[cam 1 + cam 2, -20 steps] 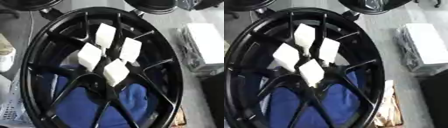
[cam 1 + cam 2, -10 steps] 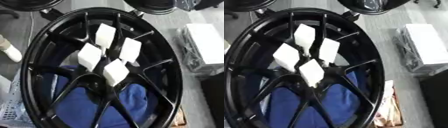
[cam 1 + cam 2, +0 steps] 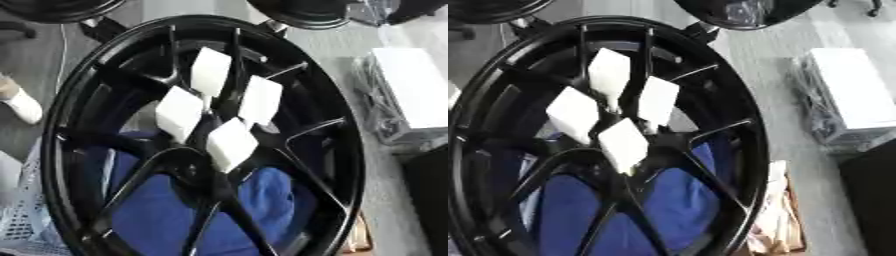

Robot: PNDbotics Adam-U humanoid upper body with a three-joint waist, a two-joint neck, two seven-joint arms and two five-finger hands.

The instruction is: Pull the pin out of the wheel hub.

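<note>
Black wheel (image 3: 61, 125) fills most of both views, lying tilted, rim toward the camera, thin spokes running from the hub out to the rim. Four white blocks stand up from the hub area, grouped close around the centre: top block (image 3: 211, 71), right block (image 3: 261, 100), left block (image 3: 178, 113), bottom block (image 3: 231, 144). Each looks like a white cube on a short stem; whether any of these is the pin itself cannot be told, and the stems' seats in the hub are hidden by the spokes.

Blue cloth (image 3: 149, 210) shows through the lower spokes, under the wheel. Right of the rim, a white box (image 3: 857, 95) sits on grey floor (image 3: 754, 55), well apart from the wheel. A brown cardboard edge (image 3: 776, 220) lies just beside the lower right rim. Two dark round objects sit past the top edge of the wheel, one at upper left (image 3: 52, 7), one at upper right (image 3: 302, 12).

No robot hand shows in either view, left or right, so the state of the fingers cannot be told.
</note>
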